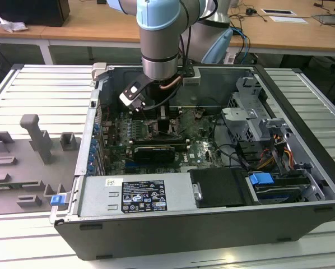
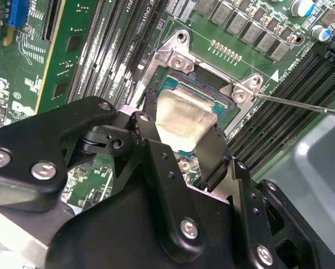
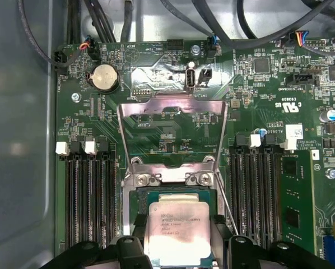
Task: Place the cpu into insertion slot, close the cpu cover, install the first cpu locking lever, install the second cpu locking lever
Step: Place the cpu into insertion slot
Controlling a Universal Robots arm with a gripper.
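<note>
The cpu (image 2: pixel 184 119), a small chip with a dull silver top, sits between the black fingers (image 2: pixel 214 152) of my gripper (image 2: pixel 181 130), which is shut on it. It hangs just over or in the insertion slot (image 2: pixel 213 91); I cannot tell whether it is seated. In the first wrist view the cpu (image 3: pixel 178 231) lies below the cpu cover (image 3: pixel 173 105), which stands raised open behind the slot (image 3: pixel 138 197). A thin wire locking lever (image 3: pixel 227 203) sticks out beside the slot. The exterior view has the gripper (image 1: pixel 163 120) low inside the computer case, over the green motherboard (image 1: pixel 204 147).
Long black memory slots (image 3: pixel 89 196) flank the socket on both sides. A long black card (image 1: pixel 153 151) lies just in front of the gripper. Case walls, a drive cage (image 1: pixel 251 115) and the power supply (image 1: pixel 136 196) surround the board. A grey fixture (image 1: pixel 36 140) stands outside.
</note>
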